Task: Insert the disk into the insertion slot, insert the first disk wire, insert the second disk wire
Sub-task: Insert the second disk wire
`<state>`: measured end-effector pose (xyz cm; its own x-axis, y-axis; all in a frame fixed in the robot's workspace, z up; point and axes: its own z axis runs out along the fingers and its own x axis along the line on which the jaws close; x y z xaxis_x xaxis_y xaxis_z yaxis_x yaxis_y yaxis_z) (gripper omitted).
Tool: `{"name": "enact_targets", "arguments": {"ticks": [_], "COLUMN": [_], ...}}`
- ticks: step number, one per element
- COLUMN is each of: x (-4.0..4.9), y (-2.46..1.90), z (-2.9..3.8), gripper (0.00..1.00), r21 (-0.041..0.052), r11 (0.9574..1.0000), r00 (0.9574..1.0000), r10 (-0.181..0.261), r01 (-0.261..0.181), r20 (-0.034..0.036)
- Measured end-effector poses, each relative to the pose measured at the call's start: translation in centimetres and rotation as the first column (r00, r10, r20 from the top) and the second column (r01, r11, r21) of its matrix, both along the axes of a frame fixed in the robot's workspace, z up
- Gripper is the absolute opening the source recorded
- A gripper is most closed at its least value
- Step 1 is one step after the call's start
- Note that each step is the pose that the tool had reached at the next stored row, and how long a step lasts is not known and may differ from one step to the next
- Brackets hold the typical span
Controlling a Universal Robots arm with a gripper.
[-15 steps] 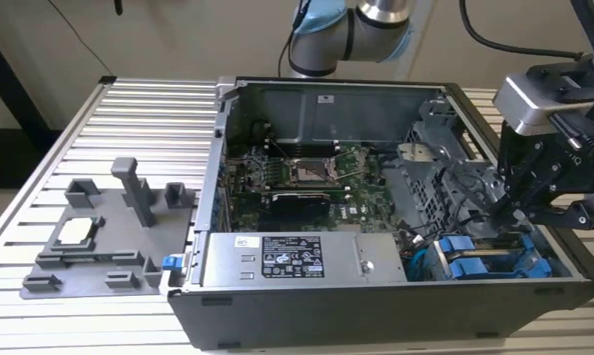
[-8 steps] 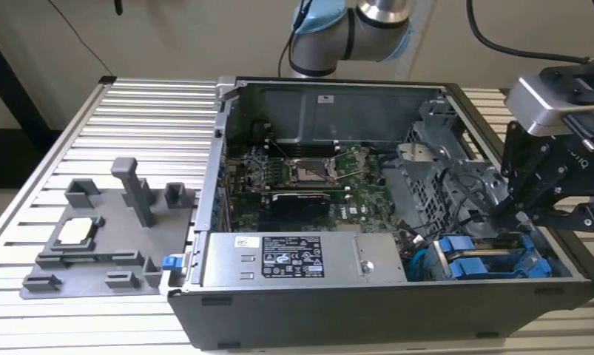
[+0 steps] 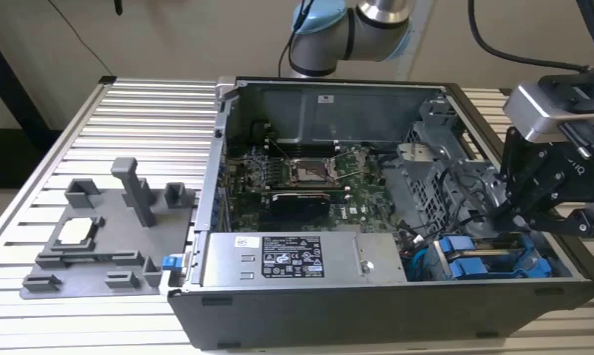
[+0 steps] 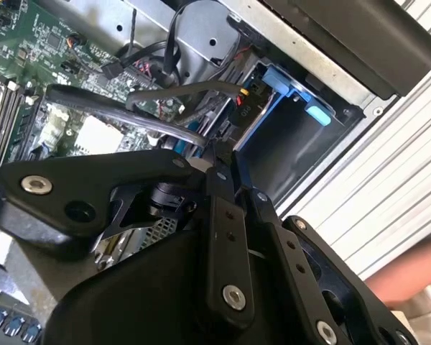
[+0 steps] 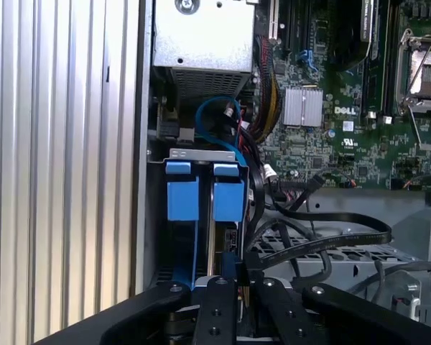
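In the exterior view's lower right, the black pincer (image 3: 504, 214), clenched, hangs among tangled black cables (image 3: 464, 200) above the blue-framed disk (image 3: 484, 262) in its grey sheet-metal insertion slot (image 3: 558, 268).

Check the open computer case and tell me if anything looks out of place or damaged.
Nothing looks damaged or spilled. The blue drive carriers sit side by side in the drive cage at the case's corner, and the gripper is down among the loose black cables beside them. One oddity: part of a person shows beside the case.

The arm (image 3: 351, 33) reaches down from above, its black pincer (image 3: 509, 214) pointing downward, fingers pressed together.
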<state>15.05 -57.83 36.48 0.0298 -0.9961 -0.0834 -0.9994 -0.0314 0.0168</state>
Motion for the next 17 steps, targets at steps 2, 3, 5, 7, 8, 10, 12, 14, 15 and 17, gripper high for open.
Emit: {"name": "enact_targets", "arguments": {"ticks": [2, 3, 5, 7, 8, 10, 12, 14, 15, 17], "x": [0.06, 0.07, 0.08, 0.09, 0.10, 0.23, 0.35, 0.37, 0.37, 0.38], "y": [-0.01, -0.02, -0.04, -0.03, -0.04, -0.05, -0.07, -0.08, -0.08, -0.08], "z": [-0.23, -0.33, -0.54, -0.72, -0.79, -0.93, -1.06, -1.19, -1.26, -1.42], "gripper": [0.16, 0.16, 0.16, 0.16, 0.16, 0.16, 0.16, 0.16, 0.16, 0.16], "r21": [0.0018, 0.0025, 0.0034, 0.0051, 0.0067, 0.0119, 0.0151, 0.0159, 0.0158, 0.0158], "r11": [1.0000, 0.9999, 0.9998, 0.9994, 0.9993, 0.9992, 0.9991, 0.9990, 0.9990, 0.9989], "r00": [1.0000, 0.9999, 0.9998, 0.9995, 0.9993, 0.9992, 0.9992, 0.9992, 0.9991, 0.9991], "r10": [-0.006, -0.010, -0.021, -0.033, -0.037, -0.039, -0.040, -0.041, -0.042, -0.044], "r01": [0.006, 0.010, 0.021, 0.033, 0.037, 0.039, 0.040, 0.041, 0.042, 0.044], "r20": [0.0000, 0.0000, 0.0000, -0.0001, -0.0003, -0.0010, -0.0018, -0.0020, -0.0019, -0.0019]}}
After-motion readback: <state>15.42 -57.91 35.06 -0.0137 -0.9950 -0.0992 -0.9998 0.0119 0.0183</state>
